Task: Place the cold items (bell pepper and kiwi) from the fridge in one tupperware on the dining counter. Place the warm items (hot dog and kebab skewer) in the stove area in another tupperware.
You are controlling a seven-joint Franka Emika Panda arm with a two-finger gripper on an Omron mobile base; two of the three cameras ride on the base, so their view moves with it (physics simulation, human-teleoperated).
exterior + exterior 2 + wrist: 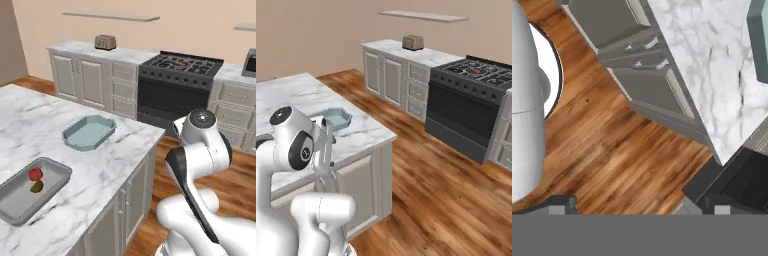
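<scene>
Two tupperware containers sit on the marble dining surface [60,125]. Largest in the room beyond it is the black stove [175,80], set against the far wall well apart from that surface, with something small on its burners, too small to identify. On the surface, the grey tupperware [55,172] farther from the stove holds a red bell pepper [35,174] and a brownish kiwi [36,187], touching. The pale blue tupperware [90,132], nearer the stove, is empty. Cold items look finished; the warm ones remain, so the base likely must drive to the stove next. Folded above the floor, the claw [640,210] is spread wide, carrying nothing.
</scene>
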